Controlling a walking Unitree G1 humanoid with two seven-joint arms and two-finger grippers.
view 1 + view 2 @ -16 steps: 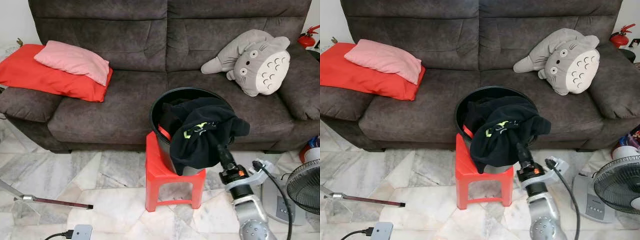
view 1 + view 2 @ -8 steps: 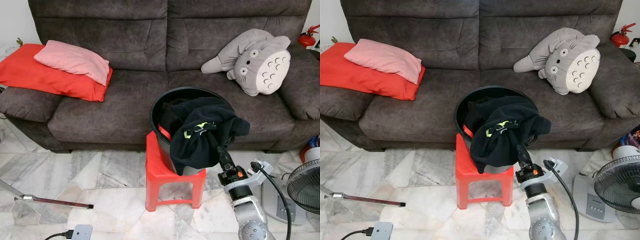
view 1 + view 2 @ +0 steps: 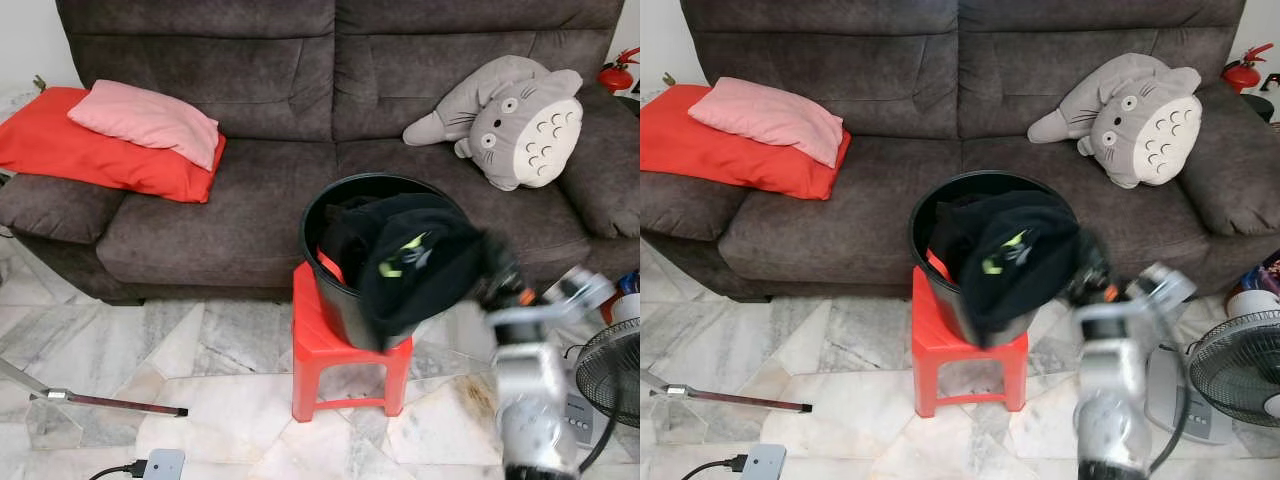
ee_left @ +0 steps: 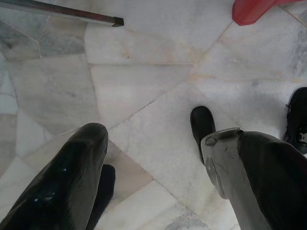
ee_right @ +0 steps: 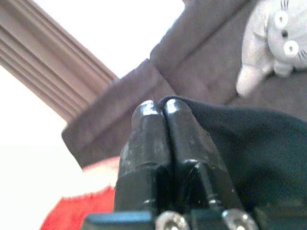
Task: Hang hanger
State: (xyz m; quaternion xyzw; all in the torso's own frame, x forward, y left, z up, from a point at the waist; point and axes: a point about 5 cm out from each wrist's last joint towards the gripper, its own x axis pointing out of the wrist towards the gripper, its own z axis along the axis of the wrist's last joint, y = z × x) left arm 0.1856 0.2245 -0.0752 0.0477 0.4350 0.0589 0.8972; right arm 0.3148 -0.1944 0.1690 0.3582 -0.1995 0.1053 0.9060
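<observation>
The left pincer (image 4: 153,182) hangs idle over the marble floor (image 4: 144,81), fingers spread wide. A black bin (image 3: 340,290) stands on a red stool (image 3: 320,350) before the sofa (image 3: 260,210), with a black garment (image 3: 420,270) draped over its rim. The right pincer (image 5: 160,108), blurred, is pinched closed on that garment's edge. No hanger can be made out.

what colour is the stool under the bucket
Red. The stool shows best in the left eye view, under the black bucket.
</observation>
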